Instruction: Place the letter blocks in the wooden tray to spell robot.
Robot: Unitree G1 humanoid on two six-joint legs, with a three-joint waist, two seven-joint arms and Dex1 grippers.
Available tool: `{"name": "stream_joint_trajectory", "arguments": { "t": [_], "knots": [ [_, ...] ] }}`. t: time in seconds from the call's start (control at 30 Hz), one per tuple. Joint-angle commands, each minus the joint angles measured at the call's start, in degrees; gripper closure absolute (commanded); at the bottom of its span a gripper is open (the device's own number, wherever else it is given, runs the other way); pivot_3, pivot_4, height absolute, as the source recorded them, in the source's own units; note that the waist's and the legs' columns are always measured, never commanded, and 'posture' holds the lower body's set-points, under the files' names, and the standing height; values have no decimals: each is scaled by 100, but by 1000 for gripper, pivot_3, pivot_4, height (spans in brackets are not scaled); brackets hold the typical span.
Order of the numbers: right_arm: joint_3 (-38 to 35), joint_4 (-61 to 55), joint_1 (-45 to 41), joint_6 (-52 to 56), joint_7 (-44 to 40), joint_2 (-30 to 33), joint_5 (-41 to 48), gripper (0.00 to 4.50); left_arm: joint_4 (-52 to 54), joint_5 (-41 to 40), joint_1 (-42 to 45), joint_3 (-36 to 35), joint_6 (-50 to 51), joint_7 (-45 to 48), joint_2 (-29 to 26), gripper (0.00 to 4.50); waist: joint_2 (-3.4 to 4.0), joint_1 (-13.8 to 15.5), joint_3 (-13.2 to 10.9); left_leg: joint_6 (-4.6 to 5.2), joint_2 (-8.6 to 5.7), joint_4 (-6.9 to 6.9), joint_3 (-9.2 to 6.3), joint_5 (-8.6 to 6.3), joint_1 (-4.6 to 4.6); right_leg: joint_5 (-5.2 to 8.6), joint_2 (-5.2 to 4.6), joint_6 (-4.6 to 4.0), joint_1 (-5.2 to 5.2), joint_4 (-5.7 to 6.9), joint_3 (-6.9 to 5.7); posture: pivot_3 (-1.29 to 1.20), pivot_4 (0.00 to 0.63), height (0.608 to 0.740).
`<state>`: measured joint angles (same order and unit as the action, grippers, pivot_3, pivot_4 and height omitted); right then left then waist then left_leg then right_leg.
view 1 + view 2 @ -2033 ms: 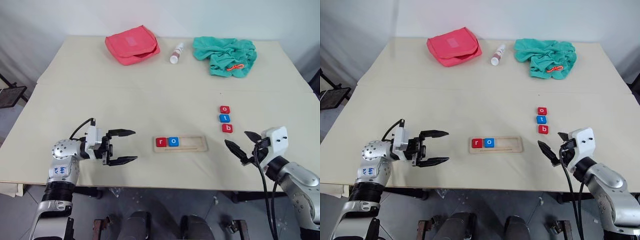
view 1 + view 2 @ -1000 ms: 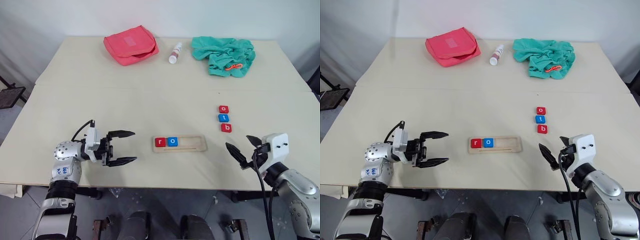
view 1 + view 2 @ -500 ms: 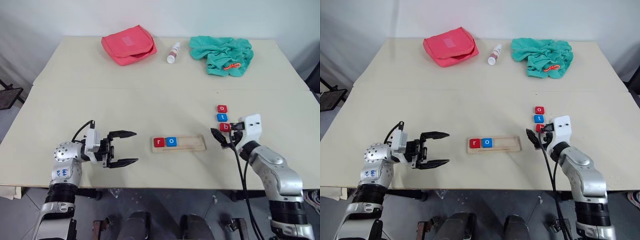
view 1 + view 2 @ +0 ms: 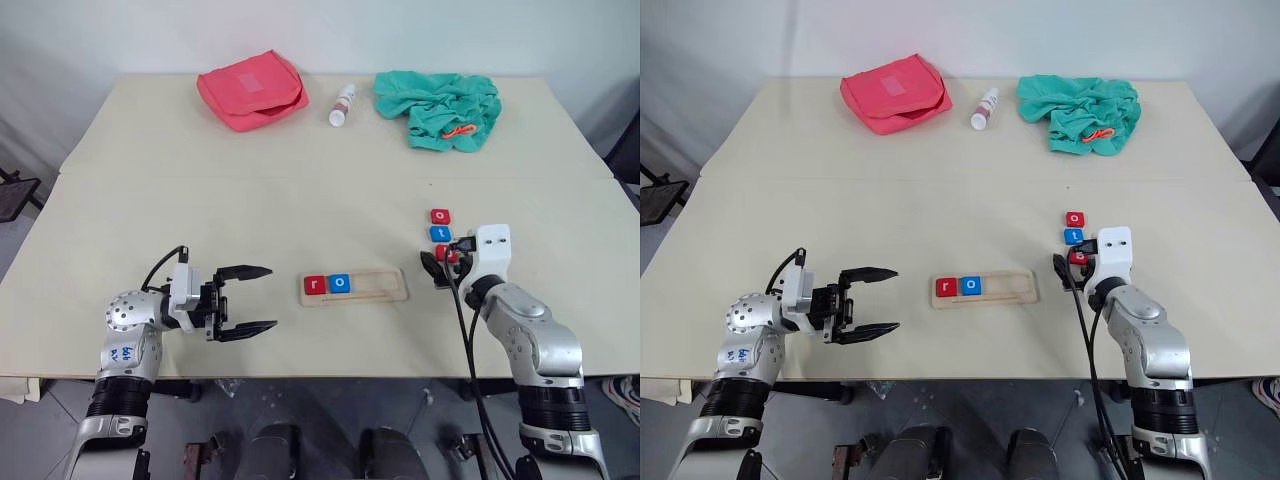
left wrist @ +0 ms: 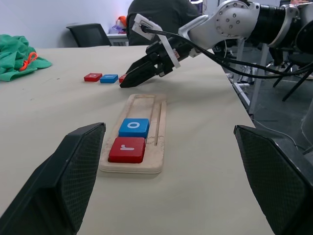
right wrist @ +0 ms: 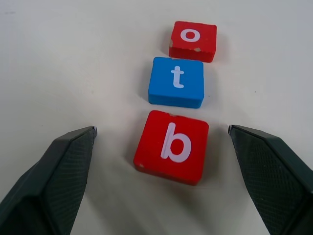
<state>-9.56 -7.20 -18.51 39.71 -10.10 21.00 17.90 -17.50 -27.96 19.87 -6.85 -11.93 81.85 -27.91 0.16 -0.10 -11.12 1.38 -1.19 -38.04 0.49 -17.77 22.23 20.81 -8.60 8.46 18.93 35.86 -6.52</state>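
The b block lies straight ahead of the right gripper, centred between its wide-spread, empty fingers, with t and the red o lined up beyond it toward the table's far edge. That row sits right of the table's middle; the tray, near the front edge, holds r and o at its left end. The left gripper hangs released, well apart from the row, so the right arm is nearer.

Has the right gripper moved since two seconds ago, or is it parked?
Yes. The right gripper went forward, from a short way off to the red b block, open around it.
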Motion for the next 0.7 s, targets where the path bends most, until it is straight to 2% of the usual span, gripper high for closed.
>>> {"name": "stream_joint_trajectory", "arguments": {
  "t": [0.03, 0.33, 0.47, 0.7],
  "knots": [
    [-106, -193, 152, 152, 153, -154, 12, 0, 164, -140, -23, -109, -53, -30, -37, 31, 0, -1, 0, 0, 0, 0, 0, 0, 0, 0, 0, 0, 0, 0, 0, 0, 150, 740],
    [-251, -32, 111, -119, 319, -349, -70, 2943, 43, -204, 61, -115, -63, 121, -29, 0, -1, -14, 0, 0, 0, 1, 4, 0, -1, 0, 1, 0, 1, 0, 6, 0, 150, 740],
    [-281, -524, 242, -126, 224, -258, 17, 3044, -178, -280, 28, -217, -131, 345, -137, 0, 0, -11, 0, 0, 0, 1, 6, 0, -1, 0, 1, 0, 4, 0, 8, 0, 150, 740],
    [-370, -2187, 1322, 541, 165, -114, 232, 3044, -839, -260, 68, -355, -456, 842, -362, 0, 0, 4, 0, 0, -2, 8, 15, 0, 17, 0, 0, 0, 38, 13, 18, 0, 150, 740]
  ]
}}
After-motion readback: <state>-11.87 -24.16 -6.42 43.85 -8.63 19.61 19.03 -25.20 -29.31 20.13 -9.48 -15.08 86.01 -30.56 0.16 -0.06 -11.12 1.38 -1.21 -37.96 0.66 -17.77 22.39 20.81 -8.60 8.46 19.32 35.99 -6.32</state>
